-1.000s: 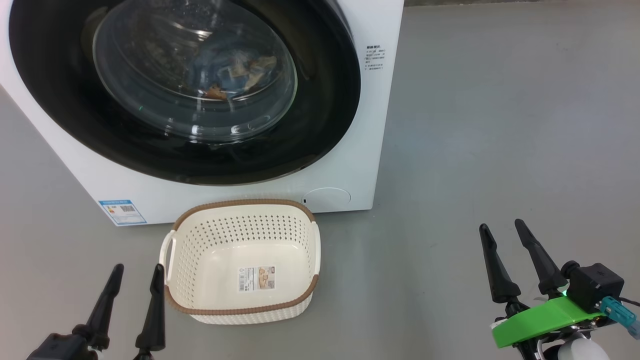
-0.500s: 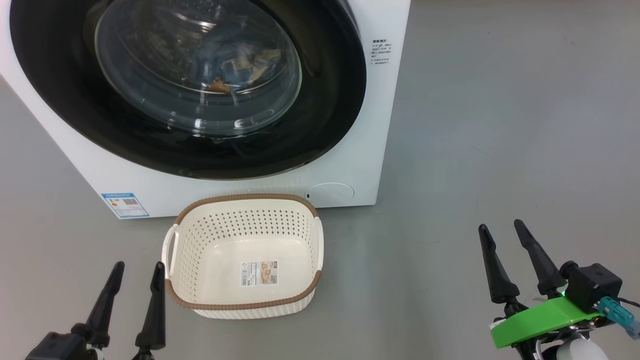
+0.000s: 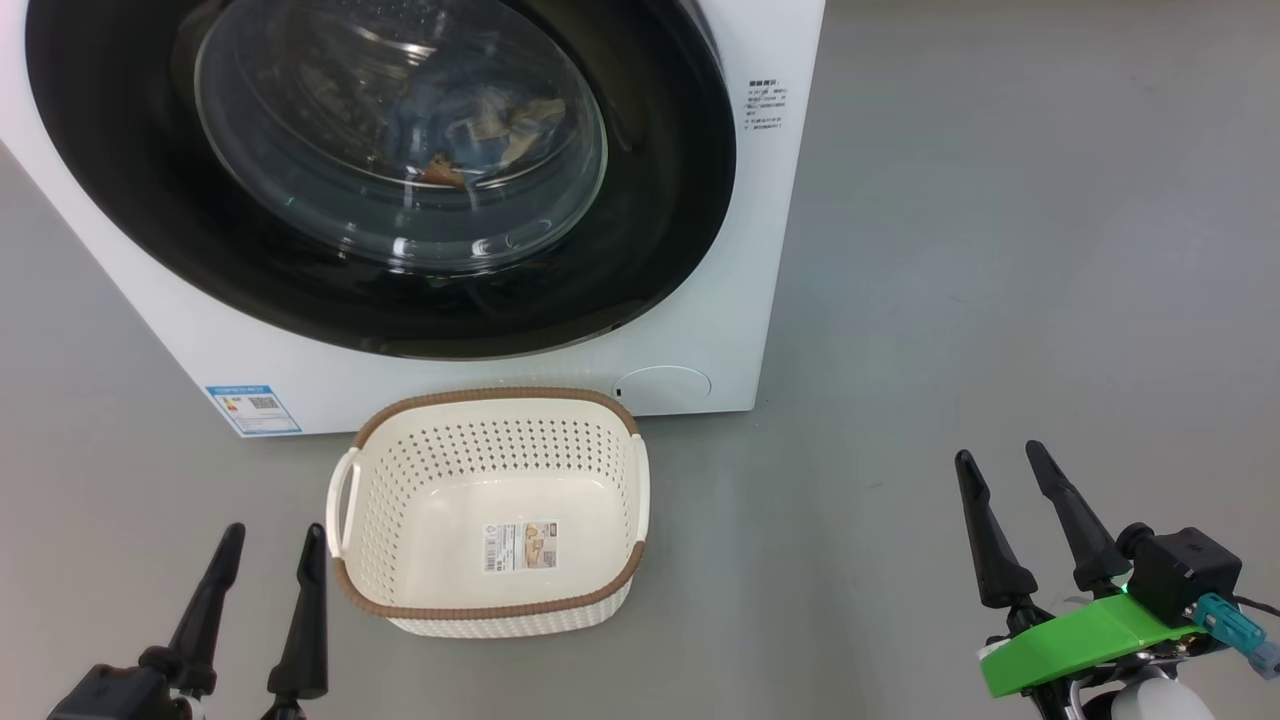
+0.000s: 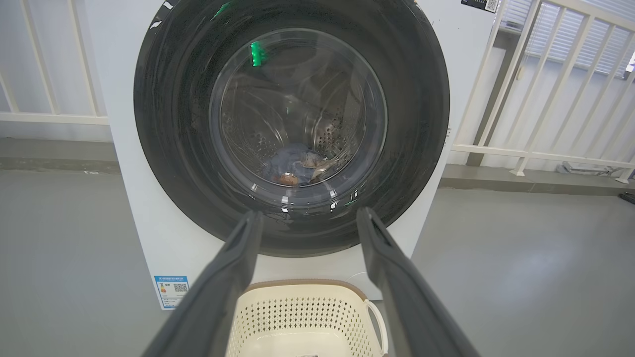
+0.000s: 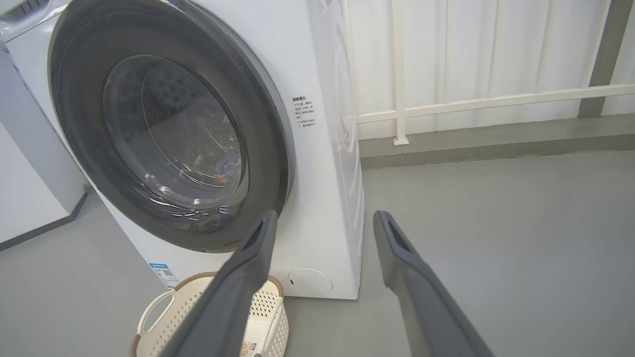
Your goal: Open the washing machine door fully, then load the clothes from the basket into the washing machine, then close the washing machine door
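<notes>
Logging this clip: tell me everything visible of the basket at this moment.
The basket is small, rectangular, round-cornered, of cream-white perforated plastic with a brown woven-looking rim and a looped handle at each short side. It stands upright on the grey floor close before the washing machine, below its shut door. It is empty but for a label sticker on its bottom. The left gripper and right gripper hang open, apart from it.
</notes>
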Robot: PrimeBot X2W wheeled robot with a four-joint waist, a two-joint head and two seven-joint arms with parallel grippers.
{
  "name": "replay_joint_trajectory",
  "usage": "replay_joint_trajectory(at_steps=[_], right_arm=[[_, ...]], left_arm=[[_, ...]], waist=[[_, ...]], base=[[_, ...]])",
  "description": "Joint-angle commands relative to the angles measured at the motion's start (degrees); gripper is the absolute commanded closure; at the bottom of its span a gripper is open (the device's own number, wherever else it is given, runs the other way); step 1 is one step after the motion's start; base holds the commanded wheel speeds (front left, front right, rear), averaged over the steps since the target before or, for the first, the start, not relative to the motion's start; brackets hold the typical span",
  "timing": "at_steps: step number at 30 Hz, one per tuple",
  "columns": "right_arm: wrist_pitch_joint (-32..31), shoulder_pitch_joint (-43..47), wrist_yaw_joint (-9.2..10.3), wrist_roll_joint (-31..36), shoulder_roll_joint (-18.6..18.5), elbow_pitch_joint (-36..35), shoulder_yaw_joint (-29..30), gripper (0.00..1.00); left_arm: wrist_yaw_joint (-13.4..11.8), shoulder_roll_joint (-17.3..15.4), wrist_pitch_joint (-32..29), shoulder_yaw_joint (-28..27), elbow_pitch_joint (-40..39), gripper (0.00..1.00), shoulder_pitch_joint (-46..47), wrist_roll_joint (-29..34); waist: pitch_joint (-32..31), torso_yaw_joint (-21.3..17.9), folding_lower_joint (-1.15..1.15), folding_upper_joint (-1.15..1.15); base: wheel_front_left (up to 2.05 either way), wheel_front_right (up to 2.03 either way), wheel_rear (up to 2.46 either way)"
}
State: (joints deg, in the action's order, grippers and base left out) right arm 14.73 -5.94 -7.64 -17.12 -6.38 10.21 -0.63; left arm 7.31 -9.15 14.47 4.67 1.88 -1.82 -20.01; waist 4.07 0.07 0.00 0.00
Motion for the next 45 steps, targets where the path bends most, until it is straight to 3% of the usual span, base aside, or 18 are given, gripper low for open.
replay_joint_trajectory(at_steps=[1,23,24,31,34,45], right_arm=[[0.3,-1.6,0.15,0.6,-0.2,-1.2,-1.3,0.0],[0.3,-1.7,0.15,0.7,0.0,-0.9,-1.3,0.0],[0.0,-0.1,0.0,0.3,0.1,0.3,-0.1,1.0],[-0.4,1.4,0.0,-1.3,0.9,3.5,-0.3,1.0],[-1.0,1.4,0.01,-3.8,0.9,3.4,-0.1,1.0],[-2.6,1.2,0.02,-10.0,1.0,3.6,0.3,1.0]], left_arm=[[0.2,-1.0,0.5,-2.2,-1.2,0.0,2.1,0.0],[0.2,-1.1,0.5,-2.0,-0.9,0.0,2.1,0.2],[0.0,0.0,0.0,-0.1,0.3,1.0,0.0,0.0],[0.0,1.8,-0.6,0.7,3.3,1.0,-0.7,-1.6],[0.0,1.8,-1.1,0.5,3.6,1.0,-0.5,-4.1],[0.0,1.8,-2.5,-0.1,4.5,1.0,0.3,-10.2]], waist=[[0.0,0.0,0.0,0.0],[-0.2,0.3,0.0,0.0],[-0.2,0.3,0.0,0.0],[-0.2,0.3,0.01,0.0],[-0.5,0.3,0.13,0.0],[-0.7,0.2,0.0,0.0]], base=[[0.0,0.0,0.0],[0.0,0.0,0.0],[0.0,0.0,0.0],[0.0,0.0,0.0],[0.0,0.0,0.0],[0.0,0.0,0.0]])
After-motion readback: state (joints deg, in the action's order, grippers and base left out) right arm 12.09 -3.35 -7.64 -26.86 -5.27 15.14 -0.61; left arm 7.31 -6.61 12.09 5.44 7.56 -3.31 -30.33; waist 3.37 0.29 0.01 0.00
